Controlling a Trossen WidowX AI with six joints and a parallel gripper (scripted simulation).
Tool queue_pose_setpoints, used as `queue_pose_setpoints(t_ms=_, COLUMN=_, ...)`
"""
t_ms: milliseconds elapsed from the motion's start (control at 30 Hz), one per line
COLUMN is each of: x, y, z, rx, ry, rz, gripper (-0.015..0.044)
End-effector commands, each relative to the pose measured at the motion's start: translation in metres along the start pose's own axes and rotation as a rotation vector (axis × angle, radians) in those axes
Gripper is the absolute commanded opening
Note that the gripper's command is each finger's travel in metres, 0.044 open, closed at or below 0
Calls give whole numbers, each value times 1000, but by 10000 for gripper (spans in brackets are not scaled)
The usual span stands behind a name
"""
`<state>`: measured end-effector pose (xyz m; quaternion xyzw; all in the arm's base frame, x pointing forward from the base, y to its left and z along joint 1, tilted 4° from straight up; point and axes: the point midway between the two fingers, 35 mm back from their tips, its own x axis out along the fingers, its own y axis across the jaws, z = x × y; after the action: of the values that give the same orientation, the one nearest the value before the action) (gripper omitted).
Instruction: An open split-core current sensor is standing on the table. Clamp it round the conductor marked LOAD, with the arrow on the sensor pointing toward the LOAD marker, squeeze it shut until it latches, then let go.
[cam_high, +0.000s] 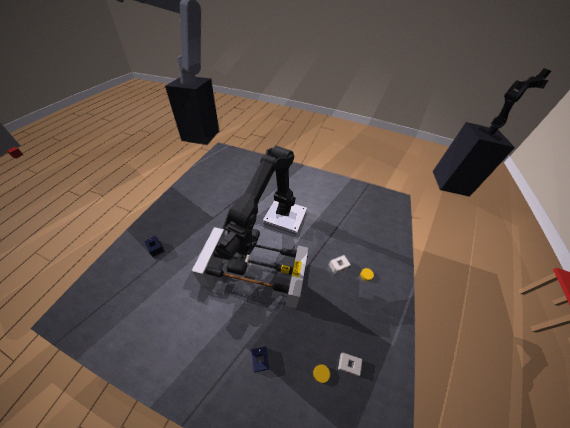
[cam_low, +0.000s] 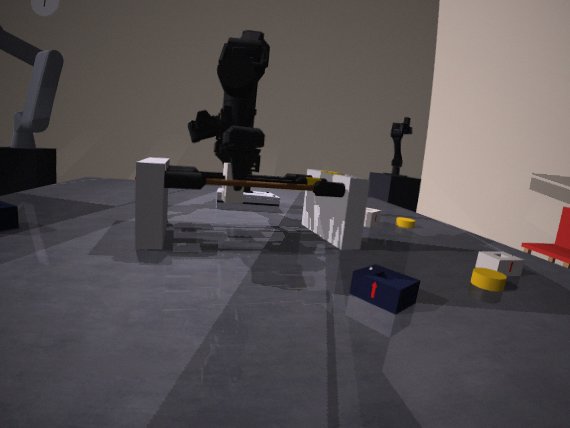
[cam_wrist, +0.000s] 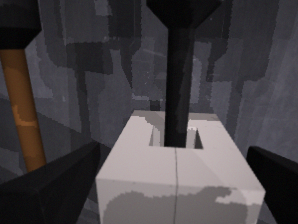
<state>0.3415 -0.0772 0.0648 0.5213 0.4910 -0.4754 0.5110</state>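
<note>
A white split-core sensor (cam_wrist: 180, 175) sits closed around a black conductor (cam_wrist: 178, 80). The gripper (cam_wrist: 175, 175) straddles it, jaws wide open, holding nothing.

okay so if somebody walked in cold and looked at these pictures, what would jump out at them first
Most striking is the black robot arm bent over a rig of two white end blocks with dark and orange rods strung between them, mid-mat. In the wrist view, a white split-core sensor block sits closed round a black conductor rod, the open gripper standing wide either side. Yellow discs and a navy box with a red arrow lie scattered nearby.
</note>
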Motion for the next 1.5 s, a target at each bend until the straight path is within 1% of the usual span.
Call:
queue_pose_setpoints(t_ms=0, x=0, y=0, z=0, rx=0, ry=0, rz=-1, gripper=440)
queue_pose_setpoints(t_ms=100, x=0, y=0, z=0, rx=0, ry=0, rz=-1, gripper=440)
queue_pose_setpoints(t_ms=167, x=-6, y=2, z=0, rx=0, ry=0, rz=-6, gripper=440)
queue_pose_setpoints(t_ms=467, x=-89, y=14, z=-1, rx=-5, ry=0, rz=-87, gripper=440)
queue_pose_setpoints(t_ms=533, x=-101, y=14, z=-2, rx=-6, ry=0, rz=-98, gripper=440)
queue_pose_setpoints(t_ms=1467, x=-103, y=14, z=-2, rx=-6, ry=0, rz=-100, gripper=440)
